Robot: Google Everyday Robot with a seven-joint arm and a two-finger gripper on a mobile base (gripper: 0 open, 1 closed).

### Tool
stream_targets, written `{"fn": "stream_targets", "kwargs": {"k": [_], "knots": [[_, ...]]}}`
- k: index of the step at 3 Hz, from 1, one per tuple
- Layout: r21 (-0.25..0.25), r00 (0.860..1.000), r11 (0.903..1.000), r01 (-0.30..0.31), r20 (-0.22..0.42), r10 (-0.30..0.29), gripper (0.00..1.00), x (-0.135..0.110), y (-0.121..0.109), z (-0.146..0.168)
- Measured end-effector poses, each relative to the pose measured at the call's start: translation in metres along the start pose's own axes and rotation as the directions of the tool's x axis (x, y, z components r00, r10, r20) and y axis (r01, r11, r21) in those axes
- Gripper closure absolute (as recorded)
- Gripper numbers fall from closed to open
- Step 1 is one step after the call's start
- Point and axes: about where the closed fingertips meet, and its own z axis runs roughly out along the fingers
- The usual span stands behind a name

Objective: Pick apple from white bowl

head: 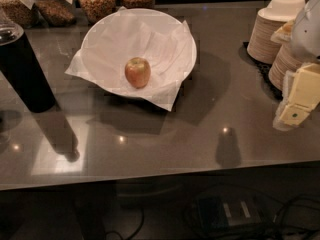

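Camera view: apple (137, 72) sits mid white bowl (100, 39), near the back edge of the counter (200, 134). Gripper (294, 111) hangs at the right edge, wide open. I'd come straight down over the apple, clear of the paper (165, 96).

I see a glossy grey table (200, 139) filling most of the camera view, its surface carrying several small light reflections (226, 130) and a pale bright patch near the front left. Along its back edge stand glass jars (97, 1) of dry food against a dark background, with a tall dark cylinder (22, 74) at left and stacks of cream paper bowls (267, 34) on a black mat (260, 69) at right. The gripper (292, 115) hangs at the right edge above the table, and below the front edge I see dark floor with cables (295, 219) and a dark box (230, 214).
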Motion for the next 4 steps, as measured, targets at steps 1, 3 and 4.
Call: {"fn": "stream_targets", "kwargs": {"k": [1,3,4], "knots": [[0.0,1.0,1.0,0.0,0.0,0.0,0.0,0.0,0.0,0.0],[0.059,0.992,0.9978,0.03,0.123,-0.037,0.0,-0.04,-0.016,0.002],[0.096,0.972,0.9945,0.042,0.225,-0.062,0.0,-0.08,-0.036,0.005]]}}
